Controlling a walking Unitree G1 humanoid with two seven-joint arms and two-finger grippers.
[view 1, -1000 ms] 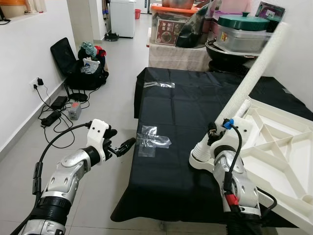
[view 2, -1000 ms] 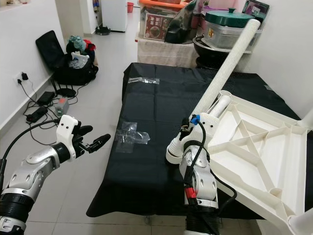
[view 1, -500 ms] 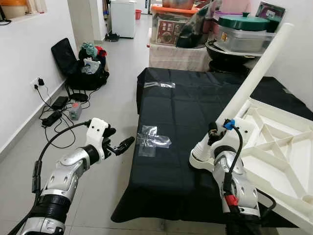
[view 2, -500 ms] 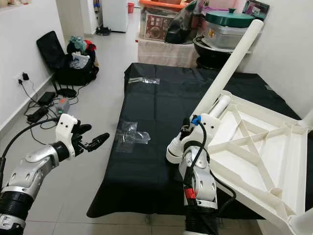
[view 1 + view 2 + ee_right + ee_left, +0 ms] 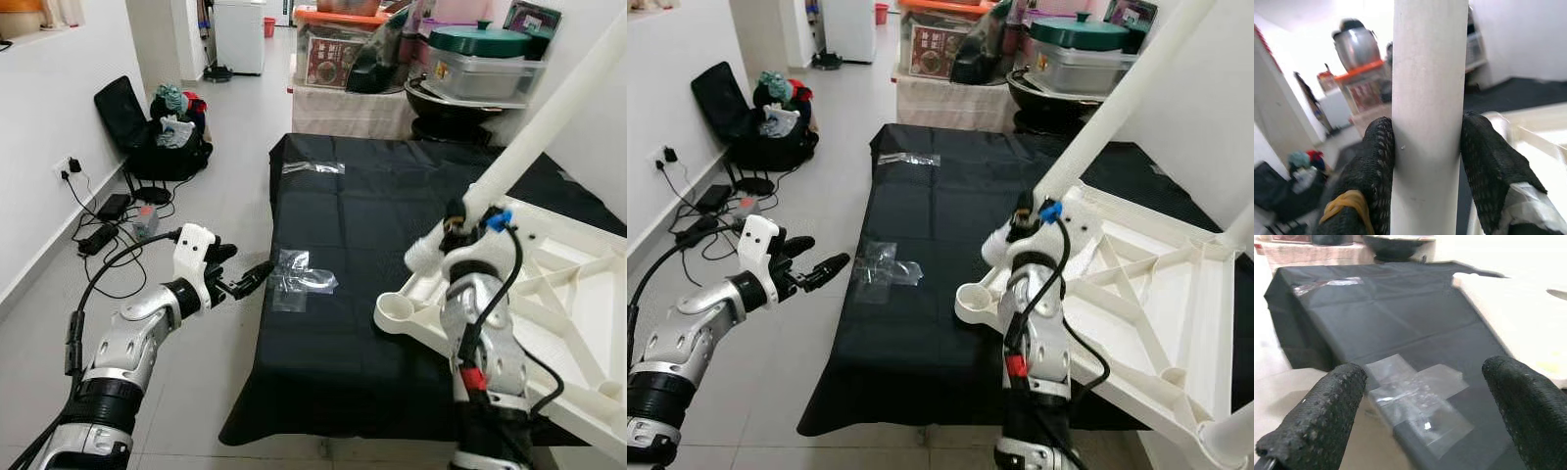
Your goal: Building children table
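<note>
— Where is the leg now, and what has it?

— My right pincer (image 5: 1427,147) is clamped on the leg (image 5: 549,122), one finger either side of the white tube. Above the tabletop (image 5: 578,323), which lies upside down on the right part of the bench (image 5: 362,206), the leg rises from over the near left part of the frame and slants up and away to the right. Its long axis runs that way, and its upper end is cut off by the picture's edge.

— And the socket it should go into?

— I judge the next move turns on lining the tube's axis up with a socket. One round open socket (image 5: 394,309) sits at the tabletop's near left corner, just below and to the left of my right wrist. I can see the leg's foot: it pokes out just left of my right pincer, held up in the air above the tabletop, not seated in the socket.

— Your left arm?

— My left pincer (image 5: 247,282) hovers off the bench's left edge, fingers (image 5: 1327,416) wide apart and holding nothing. Just beyond it, on the cloth, lie crossed strips of clear tape (image 5: 299,284). Only wrinkles and glare show in the tape. The right arm is far nearer the tabletop, so the leg work is its job.
</note>
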